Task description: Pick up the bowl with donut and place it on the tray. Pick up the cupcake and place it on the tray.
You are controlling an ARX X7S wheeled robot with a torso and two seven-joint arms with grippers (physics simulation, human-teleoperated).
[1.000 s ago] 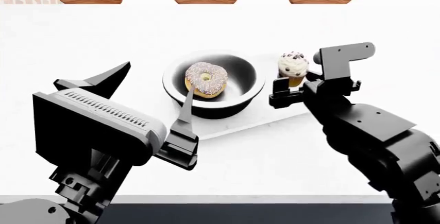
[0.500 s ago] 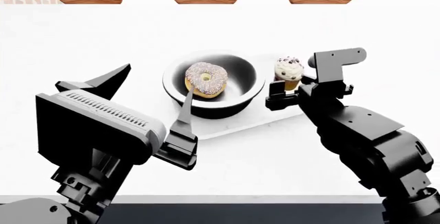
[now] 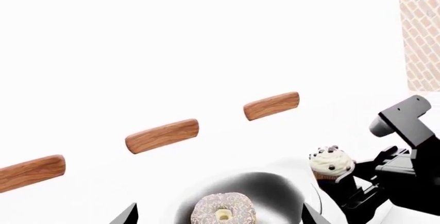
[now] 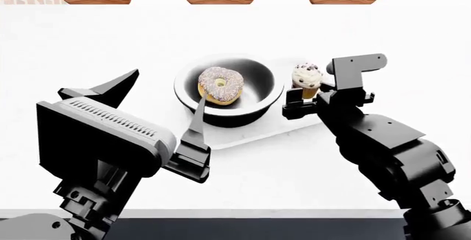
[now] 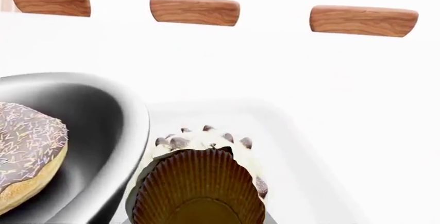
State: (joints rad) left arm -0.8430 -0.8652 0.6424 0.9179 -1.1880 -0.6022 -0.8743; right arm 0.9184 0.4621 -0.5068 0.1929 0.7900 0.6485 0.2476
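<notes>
Black bowl [image 4: 229,88], sprinkled donut [image 4: 220,85], seemingly white tray [image 4: 254,132].

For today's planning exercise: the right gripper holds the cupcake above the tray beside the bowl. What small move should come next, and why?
Probably lower the right gripper a little, then open. The cupcake already hangs over the tray, tilted, near the bowl, so a short descent avoids dropping it.

We see the donut [image 3: 223,213] in the bowl [image 3: 275,190], the cupcake [image 3: 331,164] apparently held by the right gripper [image 3: 357,193].
</notes>
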